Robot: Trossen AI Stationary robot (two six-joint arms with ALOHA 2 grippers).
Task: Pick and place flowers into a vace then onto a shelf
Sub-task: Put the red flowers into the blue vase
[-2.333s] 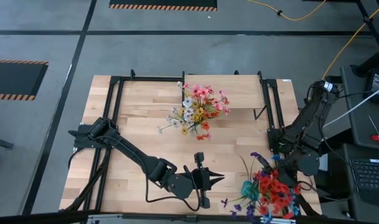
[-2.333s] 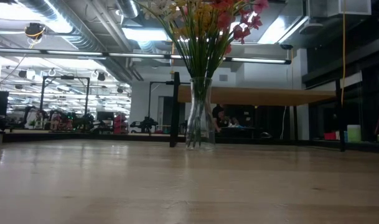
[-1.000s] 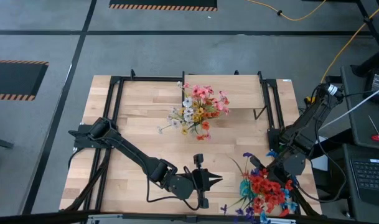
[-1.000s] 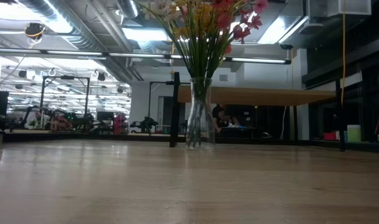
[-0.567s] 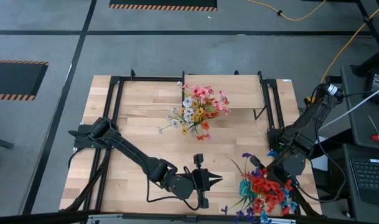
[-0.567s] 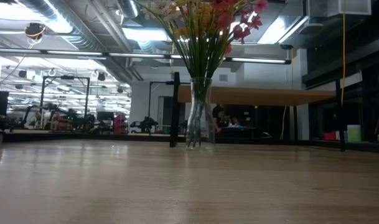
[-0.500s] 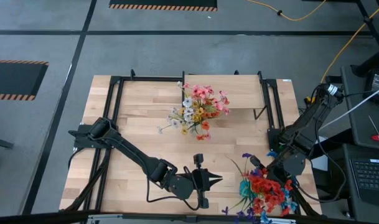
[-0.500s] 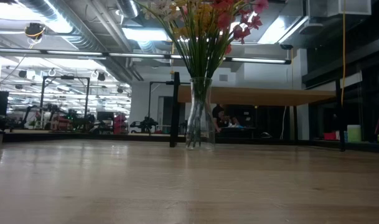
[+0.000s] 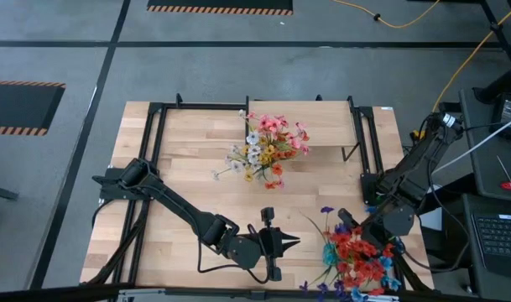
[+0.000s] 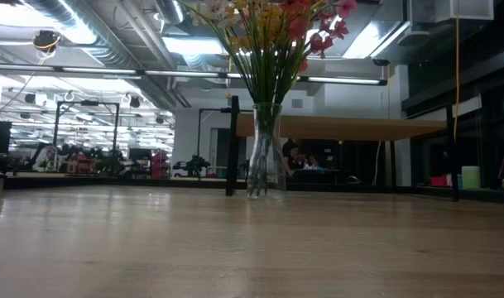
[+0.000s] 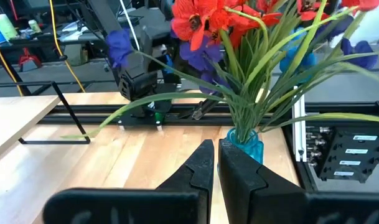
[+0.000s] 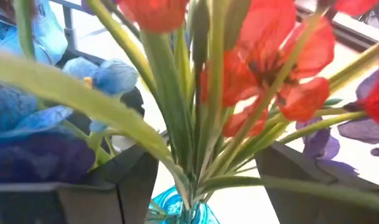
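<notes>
Blue glass vase [image 11: 247, 144] with upright flowers [image 9: 356, 252] is seen between the released right gripper [image 12: 195, 186] fingers; left gripper [image 11: 215, 163], clenched, waits alongside.

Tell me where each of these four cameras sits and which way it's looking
High: overhead, straight down on the tabletop, both arms showing.
Low: table height, level toward the clear vase and shelf; no arm shows.
Left wrist: past the shut left claw toward the blue vase.
Right wrist: between open right claw fingers, close on red blooms.
Shared: both wrists see the blue-vase bouquet.
</notes>
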